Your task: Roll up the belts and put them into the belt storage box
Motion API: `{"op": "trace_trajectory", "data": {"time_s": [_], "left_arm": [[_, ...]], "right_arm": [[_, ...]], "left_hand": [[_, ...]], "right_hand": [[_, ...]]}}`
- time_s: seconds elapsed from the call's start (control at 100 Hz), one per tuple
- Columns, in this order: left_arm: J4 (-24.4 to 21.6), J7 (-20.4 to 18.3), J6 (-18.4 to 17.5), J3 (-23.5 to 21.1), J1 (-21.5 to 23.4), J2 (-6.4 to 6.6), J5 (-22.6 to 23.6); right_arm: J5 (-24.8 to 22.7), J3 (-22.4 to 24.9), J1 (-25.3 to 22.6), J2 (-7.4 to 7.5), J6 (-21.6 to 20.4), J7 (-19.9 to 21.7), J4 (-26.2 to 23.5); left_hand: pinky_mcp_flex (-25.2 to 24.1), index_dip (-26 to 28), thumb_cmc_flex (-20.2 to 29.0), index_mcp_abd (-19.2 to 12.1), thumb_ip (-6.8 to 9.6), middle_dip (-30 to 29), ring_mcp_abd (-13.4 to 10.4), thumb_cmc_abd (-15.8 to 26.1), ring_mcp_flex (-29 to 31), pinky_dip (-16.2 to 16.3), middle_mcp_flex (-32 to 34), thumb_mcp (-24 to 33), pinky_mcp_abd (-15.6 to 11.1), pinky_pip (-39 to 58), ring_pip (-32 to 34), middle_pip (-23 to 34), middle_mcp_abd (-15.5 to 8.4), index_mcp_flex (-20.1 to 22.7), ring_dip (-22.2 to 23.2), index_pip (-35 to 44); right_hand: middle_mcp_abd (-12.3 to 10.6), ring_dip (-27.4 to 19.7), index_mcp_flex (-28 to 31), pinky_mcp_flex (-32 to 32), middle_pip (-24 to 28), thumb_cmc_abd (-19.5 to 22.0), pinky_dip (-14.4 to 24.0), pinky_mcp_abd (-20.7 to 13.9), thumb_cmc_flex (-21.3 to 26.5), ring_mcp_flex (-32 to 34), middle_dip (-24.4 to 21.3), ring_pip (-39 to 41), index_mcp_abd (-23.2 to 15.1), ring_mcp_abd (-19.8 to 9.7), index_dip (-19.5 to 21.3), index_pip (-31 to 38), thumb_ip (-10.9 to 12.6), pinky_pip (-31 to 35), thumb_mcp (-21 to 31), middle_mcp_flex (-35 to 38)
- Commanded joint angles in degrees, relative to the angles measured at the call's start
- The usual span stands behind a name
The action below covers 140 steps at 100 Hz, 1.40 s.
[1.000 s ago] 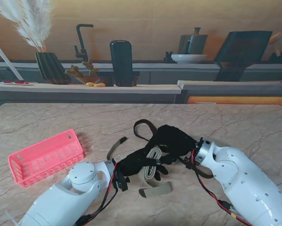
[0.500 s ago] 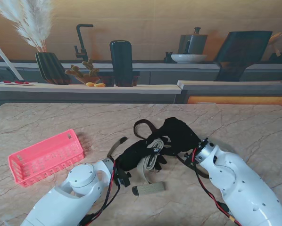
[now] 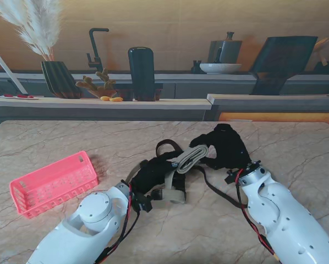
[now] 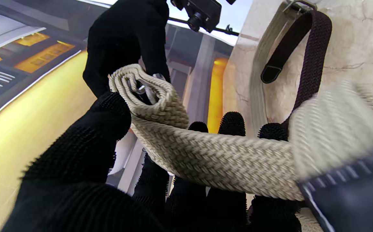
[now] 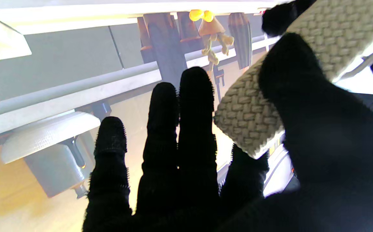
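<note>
Marble table (image 3: 296,143): both gloved hands lift a woven beige belt (image 3: 191,157) mid-table, right hand (image 3: 226,146) pinching its folded end, left hand (image 3: 156,175) gripping the strap; pink box (image 3: 53,183) near the left edge.

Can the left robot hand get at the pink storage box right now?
Probably not yet: the left robot hand is shut on the beige belt. Bare table separates it from the pink storage box.

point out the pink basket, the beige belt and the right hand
pink basket (image 3: 29,202), stand view, near rim
beige belt (image 3: 191,157), stand view, lifted rolled part
right hand (image 3: 226,146), stand view, back of glove
</note>
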Motion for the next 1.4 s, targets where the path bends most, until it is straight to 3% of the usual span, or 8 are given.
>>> {"op": "trace_trajectory", "data": {"time_s": [0.0,0.38,0.61,0.74,0.87,1.14,1.32,1.39], "left_arm": [[-0.76,0.73,0.27,0.03,0.76,-0.46,-0.06],[-1.81,5.77,1.60,0.05,1.66,-1.12,2.53],[-2.07,9.30,-1.82,1.27,2.00,-1.70,4.23],[-1.46,8.05,-3.69,2.53,1.54,-1.63,3.60],[-0.92,8.82,-5.30,4.06,1.17,-1.89,4.67],[-0.29,14.67,-9.58,6.29,1.57,-3.57,4.56],[-0.15,19.12,-11.64,7.18,1.80,-4.49,7.12],[-0.23,20.55,-12.17,7.45,1.93,-4.84,7.64]], "right_arm": [[-0.09,0.28,-0.39,-0.49,0.78,-1.87,-1.24],[-1.45,2.23,-2.02,-0.94,2.38,-6.50,-4.61],[-1.63,1.87,-2.30,-1.04,2.41,-7.37,-5.13],[-2.14,0.50,-1.58,-1.06,3.02,-8.95,-4.20],[-1.41,-1.25,-0.53,-1.36,3.96,-9.65,-3.04],[2.08,-5.99,2.31,-2.49,6.87,-10.39,0.45],[3.86,-9.64,4.31,-3.09,8.41,-10.45,2.97],[4.32,-11.15,5.21,-3.30,9.10,-10.67,4.08]], "left_hand": [[-0.95,1.27,-0.86,-2.51,-2.11,0.57,0.11,1.43,-1.22,0.94,1.32,-1.43,0.73,-0.52,-0.49,0.77,-1.11,2.10,-0.64,1.90],[-1.06,3.69,2.38,-2.26,-1.61,2.15,0.82,3.37,0.40,4.00,2.56,-2.47,0.40,3.50,5.32,2.90,-1.25,2.98,2.56,3.18],[-0.68,3.40,0.49,-2.80,-1.95,2.38,-0.49,0.61,1.07,4.80,0.93,1.94,-0.41,4.70,7.84,3.14,-2.45,0.17,4.50,3.30],[0.87,2.56,-0.84,-2.79,-2.17,2.32,-1.21,-1.41,3.04,6.14,-0.73,5.04,-1.24,7.68,17.05,3.15,-2.90,-1.98,11.89,3.21],[3.41,2.15,-1.42,-2.76,-2.24,2.24,-4.45,-1.77,5.70,9.15,-2.91,5.84,-2.15,13.56,25.91,3.23,-3.14,-3.52,17.81,3.43],[-0.28,1.51,-5.48,-3.83,-2.80,0.12,-4.66,-4.29,0.35,7.65,-10.73,8.35,-3.37,8.59,20.84,0.72,-3.77,-7.25,16.37,3.72],[-1.49,0.73,-8.44,-4.04,-3.57,-1.41,-5.53,-5.00,-4.46,5.53,-15.95,9.63,-4.61,4.87,13.36,-0.15,-3.78,-11.17,12.43,3.76],[-1.77,0.14,-9.03,-4.00,-3.87,-2.06,-5.46,-5.20,-6.74,4.01,-17.45,10.47,-5.01,2.65,7.68,0.04,-3.68,-12.49,8.29,4.35]], "right_hand": [[-0.08,0.46,7.52,-1.40,1.39,6.66,-1.05,0.60,3.49,-0.95,-0.61,1.00,-0.90,-1.46,3.94,21.45,4.08,1.24,4.85,0.66],[-0.24,-0.04,6.62,-2.52,2.60,7.45,-1.67,0.86,3.95,-1.79,-1.45,1.71,-1.11,-1.12,3.89,21.79,4.75,2.16,3.45,-0.26],[-0.29,-0.31,6.56,-2.90,2.74,7.61,-2.04,0.99,3.95,-1.98,-1.72,1.66,-1.05,-1.02,3.78,21.80,4.90,2.37,3.16,-0.41],[-0.28,-0.34,6.25,-3.03,2.84,7.86,-2.22,1.13,3.99,-2.10,-1.80,1.81,-1.13,-0.95,3.81,21.81,4.99,2.49,2.97,-0.53],[-0.19,-0.34,6.04,-3.33,3.02,8.07,-2.40,1.27,4.19,-2.41,-1.88,2.07,-0.90,-0.78,3.80,21.91,5.13,2.66,2.73,-0.72],[0.27,-0.32,5.80,-4.04,3.58,8.16,-2.73,1.68,4.65,-2.85,-2.21,2.85,-0.31,-0.33,3.57,22.13,5.46,3.25,2.39,-1.12],[0.74,-0.30,5.65,-4.45,4.10,8.18,-2.96,2.09,4.99,-3.07,-2.45,3.45,0.34,0.06,3.36,22.26,5.71,3.67,2.26,-1.41],[0.95,-0.31,5.60,-4.56,4.38,8.21,-3.08,2.35,5.09,-3.17,-2.61,3.74,0.53,0.28,3.25,22.32,5.82,3.95,2.16,-1.56]]}}
